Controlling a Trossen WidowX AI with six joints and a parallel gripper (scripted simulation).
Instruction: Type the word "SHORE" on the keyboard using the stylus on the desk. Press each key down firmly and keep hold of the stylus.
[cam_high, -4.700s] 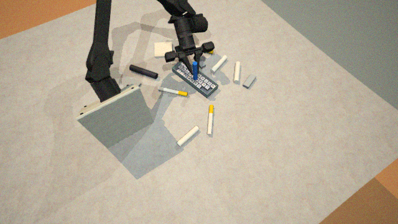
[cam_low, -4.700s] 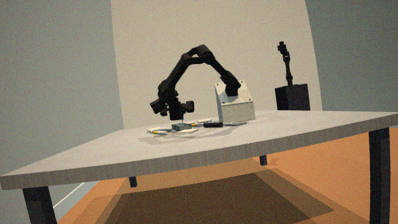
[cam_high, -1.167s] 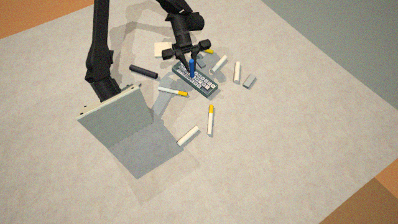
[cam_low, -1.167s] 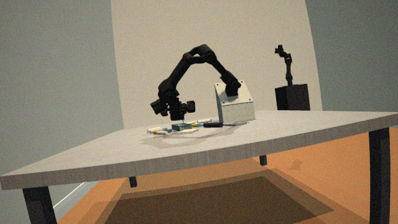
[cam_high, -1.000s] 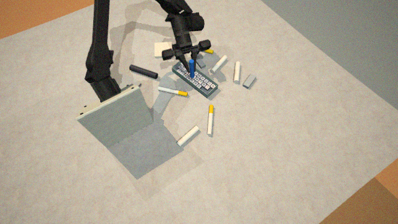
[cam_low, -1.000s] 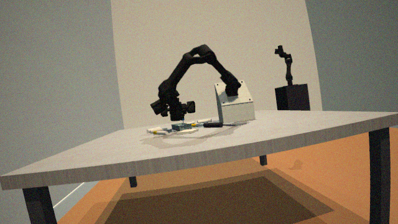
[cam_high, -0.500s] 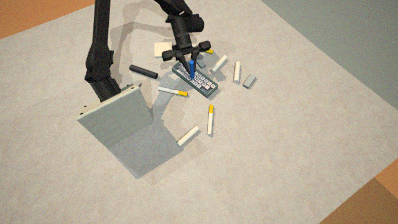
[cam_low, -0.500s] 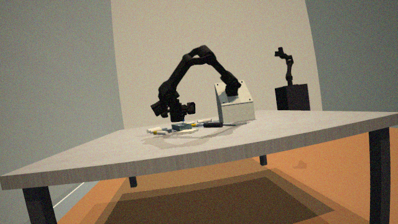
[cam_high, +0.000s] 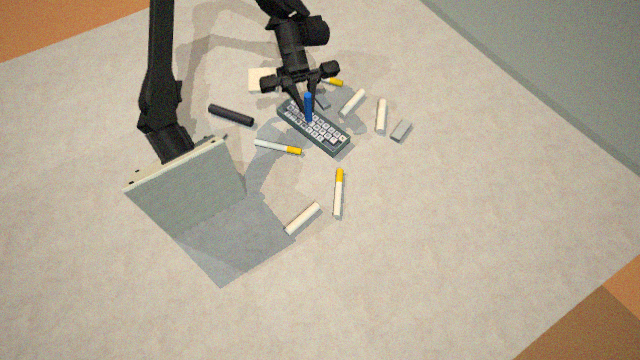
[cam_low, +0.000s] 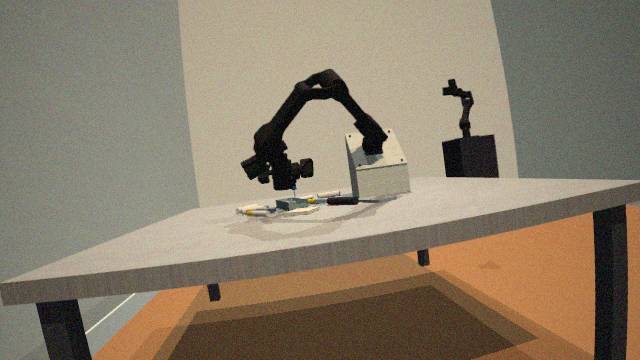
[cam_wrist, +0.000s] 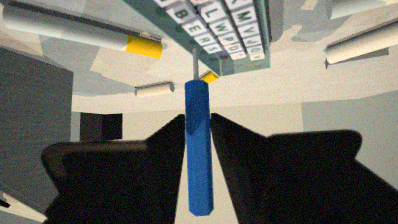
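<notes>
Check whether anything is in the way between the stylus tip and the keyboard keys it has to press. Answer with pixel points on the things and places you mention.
Nothing visible stands between them. The gripper (cam_high: 306, 107) (cam_low: 285, 189) (cam_wrist: 197, 119) is closed on the blue stylus (cam_high: 308, 107) (cam_low: 294, 188) (cam_wrist: 198, 145), its thin tip at the keyboard (cam_high: 334, 149) (cam_low: 285, 204) (cam_wrist: 245, 66). The markers and sticks lie beside the keyboard; whether the tip touches it, I can't tell.
</notes>
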